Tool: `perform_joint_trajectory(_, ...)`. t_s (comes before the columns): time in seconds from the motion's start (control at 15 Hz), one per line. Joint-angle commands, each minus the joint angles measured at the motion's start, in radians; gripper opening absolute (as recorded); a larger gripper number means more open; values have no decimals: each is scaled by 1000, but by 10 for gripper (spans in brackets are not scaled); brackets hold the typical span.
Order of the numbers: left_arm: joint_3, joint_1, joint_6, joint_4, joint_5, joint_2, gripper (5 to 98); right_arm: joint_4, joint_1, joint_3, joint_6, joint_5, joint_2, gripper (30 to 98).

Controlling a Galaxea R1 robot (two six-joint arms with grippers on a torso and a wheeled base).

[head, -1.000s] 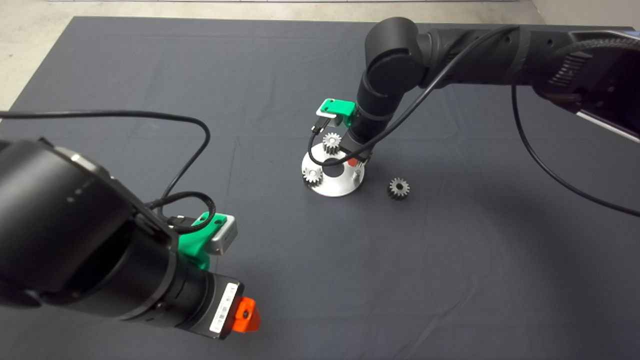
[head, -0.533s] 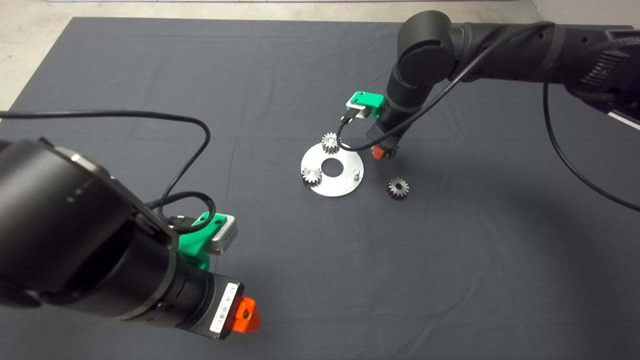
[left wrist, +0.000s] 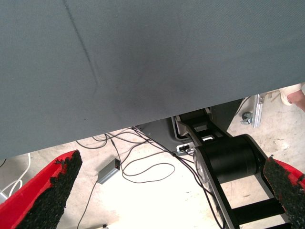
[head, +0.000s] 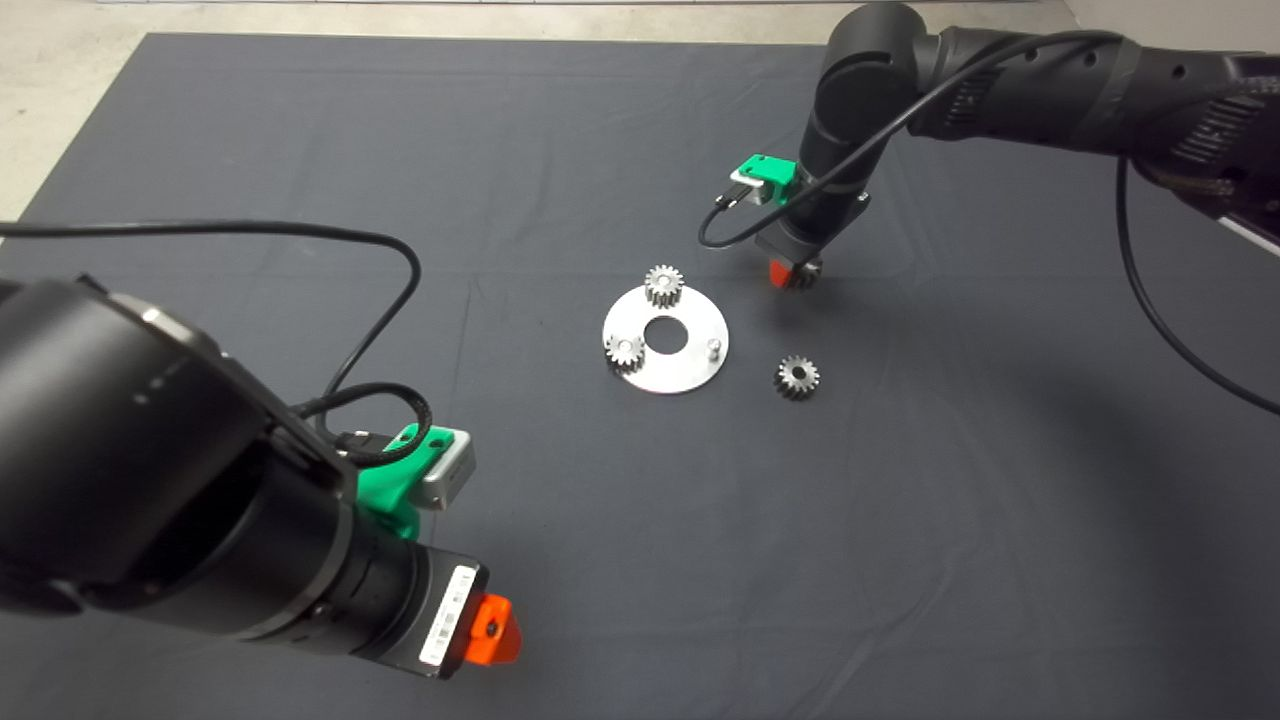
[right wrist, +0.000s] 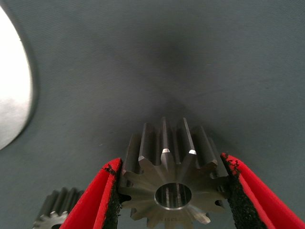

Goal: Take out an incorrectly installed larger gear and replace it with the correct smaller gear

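Two spur gears sat on the round plate at frame centre; the smaller gear lay right of it

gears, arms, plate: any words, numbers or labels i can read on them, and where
Nothing reads clearly.
Larger gear, held in the right gripper: small engraved marks on its face below the centre hole, too small to read.
Left arm: white sticker with a barcode and fine print by the left gripper, too small to read.
Plate and other gears: no text visible.
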Motion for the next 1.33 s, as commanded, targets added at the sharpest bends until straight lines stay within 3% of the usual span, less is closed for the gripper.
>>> perform_joint_trajectory(0.0, 17, -15, -4, -20, 3, -1, 982, -2, 17, -55, 15, -84, 2, 496)
perform_joint_trajectory(0.87, 17, -15, -4, -20, 1, 2, 982, 180, 12, -60, 87, -75, -25, 496)
perform_joint_trajectory(1.27, 17, -15, -5, -20, 0, 0, 982, 195, 6, -57, 111, -73, -30, 496)
